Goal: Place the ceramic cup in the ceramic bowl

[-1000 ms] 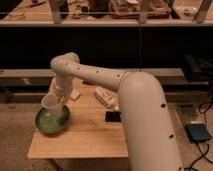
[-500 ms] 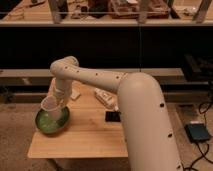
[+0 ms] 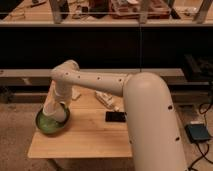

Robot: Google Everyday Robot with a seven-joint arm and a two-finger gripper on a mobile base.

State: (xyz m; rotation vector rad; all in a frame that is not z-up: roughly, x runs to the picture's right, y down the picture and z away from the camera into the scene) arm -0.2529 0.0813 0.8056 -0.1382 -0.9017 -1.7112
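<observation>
The ceramic bowl (image 3: 50,125), green and glossy, sits at the left end of the wooden table (image 3: 85,140). My gripper (image 3: 54,109) hangs from the white arm right over the bowl. It is open at the ceramic cup (image 3: 49,108), a small cream-white cup. The cup is tilted and low inside the bowl's rim. I cannot tell whether the cup touches the bowl's bottom. The gripper and wrist hide the far part of the bowl.
A long white flat object (image 3: 106,99) lies at the table's back middle. A black flat object (image 3: 116,116) lies beside my arm. A small white thing (image 3: 76,94) lies behind the wrist. A dark shelf unit (image 3: 125,22) stands behind the table.
The gripper has opened, and the cup is low inside the bowl. The bowl and other objects have not moved.
</observation>
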